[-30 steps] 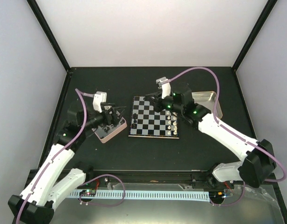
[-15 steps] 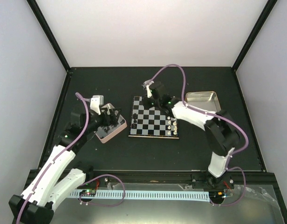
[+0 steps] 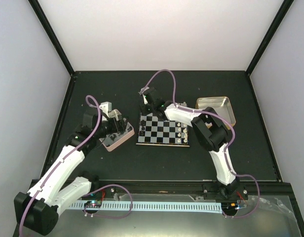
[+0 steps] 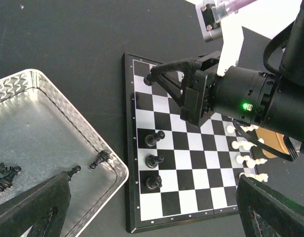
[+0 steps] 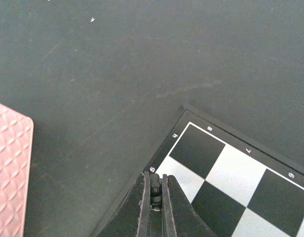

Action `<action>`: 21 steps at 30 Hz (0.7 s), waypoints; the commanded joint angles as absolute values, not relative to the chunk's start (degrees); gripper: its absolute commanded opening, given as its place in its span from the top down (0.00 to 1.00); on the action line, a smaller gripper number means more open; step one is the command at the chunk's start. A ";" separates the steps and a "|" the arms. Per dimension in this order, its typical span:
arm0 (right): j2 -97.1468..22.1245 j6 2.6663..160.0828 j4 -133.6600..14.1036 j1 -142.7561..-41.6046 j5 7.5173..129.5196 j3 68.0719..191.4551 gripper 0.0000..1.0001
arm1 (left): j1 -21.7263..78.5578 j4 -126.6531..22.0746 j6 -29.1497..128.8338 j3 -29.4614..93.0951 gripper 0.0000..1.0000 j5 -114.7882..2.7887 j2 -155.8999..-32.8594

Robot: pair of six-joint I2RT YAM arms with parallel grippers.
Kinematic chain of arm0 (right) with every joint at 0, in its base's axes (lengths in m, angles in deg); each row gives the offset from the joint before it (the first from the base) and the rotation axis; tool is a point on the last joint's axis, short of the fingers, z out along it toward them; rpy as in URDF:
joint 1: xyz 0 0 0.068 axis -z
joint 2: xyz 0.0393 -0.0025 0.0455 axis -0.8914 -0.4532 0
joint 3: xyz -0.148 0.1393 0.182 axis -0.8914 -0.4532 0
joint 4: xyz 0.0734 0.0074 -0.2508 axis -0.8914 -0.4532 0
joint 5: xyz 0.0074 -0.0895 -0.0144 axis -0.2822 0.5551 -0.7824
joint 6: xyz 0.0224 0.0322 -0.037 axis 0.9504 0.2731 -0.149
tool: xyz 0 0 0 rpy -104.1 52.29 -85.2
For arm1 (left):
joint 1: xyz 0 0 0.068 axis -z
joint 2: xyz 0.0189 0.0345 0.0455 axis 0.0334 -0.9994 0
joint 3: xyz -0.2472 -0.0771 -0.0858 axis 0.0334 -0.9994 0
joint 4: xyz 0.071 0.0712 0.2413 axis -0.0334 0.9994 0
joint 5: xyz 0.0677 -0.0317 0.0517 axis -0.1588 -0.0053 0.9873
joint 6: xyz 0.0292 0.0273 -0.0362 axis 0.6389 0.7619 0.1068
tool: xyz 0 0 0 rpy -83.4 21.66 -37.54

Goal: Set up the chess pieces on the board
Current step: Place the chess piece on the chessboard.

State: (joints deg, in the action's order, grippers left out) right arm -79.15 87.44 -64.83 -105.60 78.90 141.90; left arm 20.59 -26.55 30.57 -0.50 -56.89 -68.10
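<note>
The tin held about four chess pieces; three black ones stood on the board. The left gripper gaped wide. The right gripper pinched one.

Over the last second the right gripper, pinched on a black chess piece, swept leftward along the far edge of the board, from about its 1 o'clock to its 11 o'clock corner. The right arm folded in behind it, its elbow swinging from 4 o'clock of the board to just beside the 3 o'clock edge, which left the gold-rimmed tin at 2 o'clock partly covered. The left arm shifted a little, its elbow edging toward the pink-rimmed tin at 9 o'clock.
</note>
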 commanded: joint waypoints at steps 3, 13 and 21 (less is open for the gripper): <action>-83.00 88.41 -69.55 -105.68 82.24 147.86 0.99 | 19.87 -26.35 29.45 0.55 0.07 -56.85 -71.08; -86.50 89.77 -73.25 -105.67 83.14 150.78 0.99 | 19.50 -25.93 29.28 1.03 0.07 -58.14 -72.42; -87.04 89.69 -73.51 -105.67 83.08 150.76 0.97 | 19.32 -25.04 29.45 1.27 0.07 -58.37 -72.43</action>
State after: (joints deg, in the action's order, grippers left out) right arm -86.03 89.24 -72.18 -105.62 82.09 150.49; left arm 19.87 -26.09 29.72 -0.50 -57.52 -72.32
